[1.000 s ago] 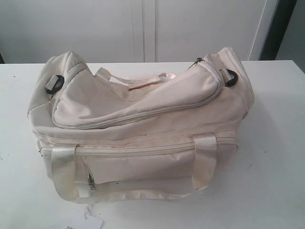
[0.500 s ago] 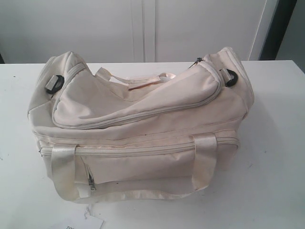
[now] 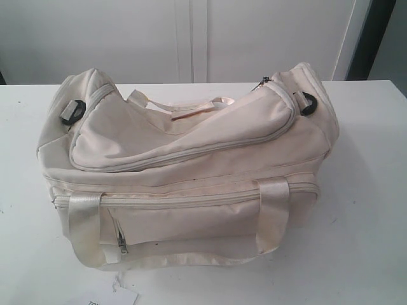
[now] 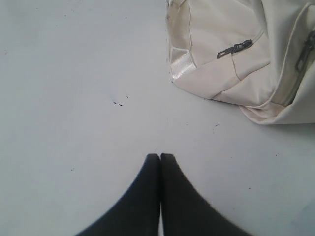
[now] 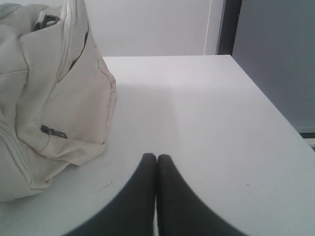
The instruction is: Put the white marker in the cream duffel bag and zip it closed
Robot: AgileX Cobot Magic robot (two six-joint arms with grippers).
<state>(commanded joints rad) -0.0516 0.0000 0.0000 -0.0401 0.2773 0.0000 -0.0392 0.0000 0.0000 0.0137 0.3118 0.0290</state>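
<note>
The cream duffel bag lies across the middle of the white table, its curved top zip running closed along the lid. The white marker shows in no view. Neither arm appears in the exterior view. My left gripper is shut with nothing in it, hovering over bare table a little off one end of the cream duffel bag. My right gripper is likewise shut and empty, over bare table beside the other end of the cream duffel bag.
A white paper tag lies at the table's front edge, below the bag. White cabinet doors stand behind the table. In the right wrist view a grey panel with a black base strip stands beyond the table's edge.
</note>
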